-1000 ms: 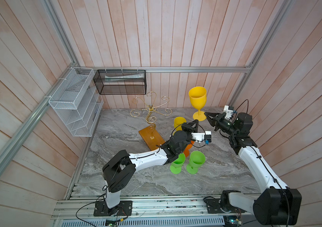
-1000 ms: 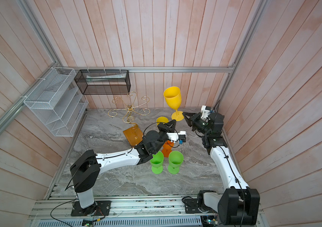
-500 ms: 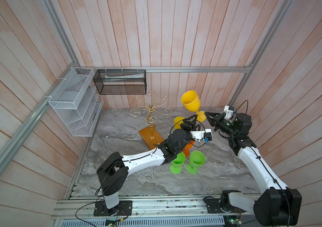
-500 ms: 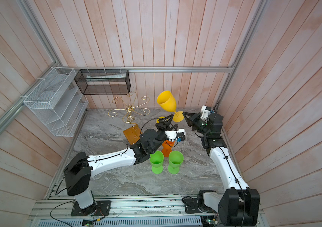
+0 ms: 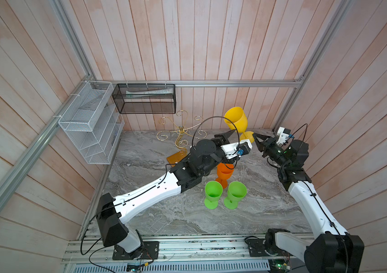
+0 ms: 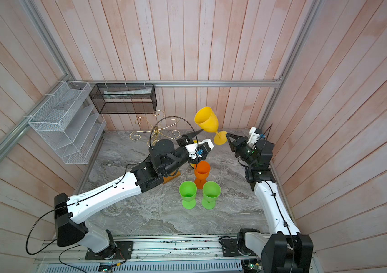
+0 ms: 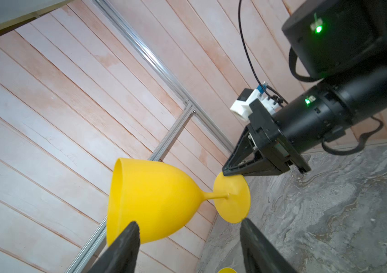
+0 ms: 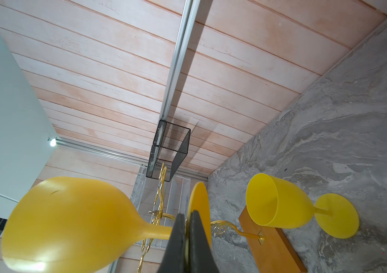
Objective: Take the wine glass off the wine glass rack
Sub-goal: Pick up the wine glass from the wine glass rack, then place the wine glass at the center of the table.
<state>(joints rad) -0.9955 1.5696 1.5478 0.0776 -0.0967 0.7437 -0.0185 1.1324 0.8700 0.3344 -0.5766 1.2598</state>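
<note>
Marble top (image 5: 187, 219), plank walls (image 5: 187, 47): R gripper (image 5: 256, 137) pinches wine glass (image 5: 236, 121) foot, L gripper (image 7: 189, 223) spread.

Yellow wine glass (image 5: 235, 120), gold wire wine glass rack (image 5: 182, 128) on amber-orange base (image 5: 175, 157), orange glass (image 5: 224, 172), 2 bright green glasses (image 5: 213, 192) (image 5: 237, 192), grey veined marble-pattern table (image 5: 164, 212), black mesh basket (image 5: 144, 100), white mesh shelf (image 5: 88, 123), pale pink wood-plank walls (image 5: 211, 35), white-and-black arms (image 5: 150, 196) (image 5: 315, 208)

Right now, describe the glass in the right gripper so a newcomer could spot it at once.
From the black mesh basket on the back wall, look toward the right gripper. The yellow wine glass hangs there in the air, tilted, pinched by its foot. The orange glass, two green glasses and the other yellow glass all stand on the table.
</note>
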